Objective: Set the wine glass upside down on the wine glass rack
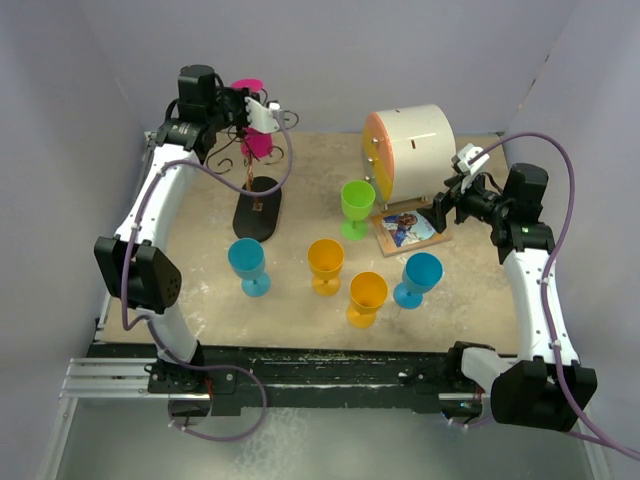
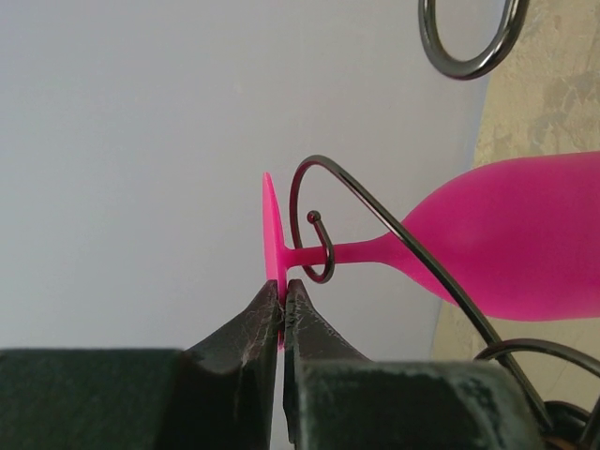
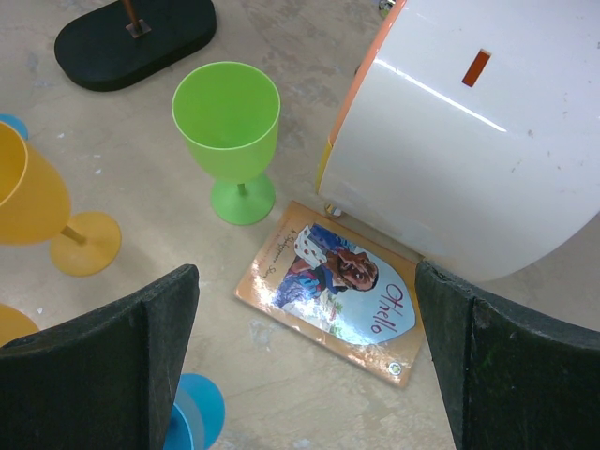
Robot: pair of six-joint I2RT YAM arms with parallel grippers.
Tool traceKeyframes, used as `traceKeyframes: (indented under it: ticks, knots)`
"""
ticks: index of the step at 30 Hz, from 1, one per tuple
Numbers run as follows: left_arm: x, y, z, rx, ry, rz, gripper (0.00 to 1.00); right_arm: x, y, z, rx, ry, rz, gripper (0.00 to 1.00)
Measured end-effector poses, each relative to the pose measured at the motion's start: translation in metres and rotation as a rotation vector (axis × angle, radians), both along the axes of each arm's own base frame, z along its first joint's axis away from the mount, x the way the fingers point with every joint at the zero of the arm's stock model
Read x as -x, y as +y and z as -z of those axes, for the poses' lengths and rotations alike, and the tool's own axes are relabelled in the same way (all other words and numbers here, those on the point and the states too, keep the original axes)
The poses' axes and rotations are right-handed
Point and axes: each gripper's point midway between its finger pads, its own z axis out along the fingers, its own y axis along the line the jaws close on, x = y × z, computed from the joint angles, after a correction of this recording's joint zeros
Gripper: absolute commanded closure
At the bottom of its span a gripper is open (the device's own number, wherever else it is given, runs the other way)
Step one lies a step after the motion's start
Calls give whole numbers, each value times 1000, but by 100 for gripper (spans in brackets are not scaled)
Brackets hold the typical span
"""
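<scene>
The left pincer is clamped on the thin rim of the wine glass's round foot, its two dark fingers pressed together with the pink disc edge pinched between them. The wine glass extends away from the fingertips. Its stem passes through a curled arm of the wine glass rack, the foot on the pincer's side of the curl and the bowl on the far side.

From above, the wine glass is up among the rack's spiral arms at the far left of the surface, foot uppermost and bowl below. The left pincer is beside it, and the wine glass rack stands on its black oval base. That view cannot show whether the stem sits inside the curl. The left wrist view does, but it shows nothing of the base.

The right pincer hovers with its fingers wide apart and holds nothing. Its own camera looks down between the fingers at a book titled "Othello" lying flat. The book is tucked against a white cylinder with an orange face, and a green glass stands upright just beside it. The overhead view adds two blue glasses and two orange glasses, all upright on the surface.
</scene>
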Motion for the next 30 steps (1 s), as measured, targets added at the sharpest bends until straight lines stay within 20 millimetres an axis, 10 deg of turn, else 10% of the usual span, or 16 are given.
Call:
traceKeyframes:
  ticks: [30]
  knots:
    - [14, 10, 3, -9, 15, -19, 75, 0, 0, 0, 0, 0, 0, 0]
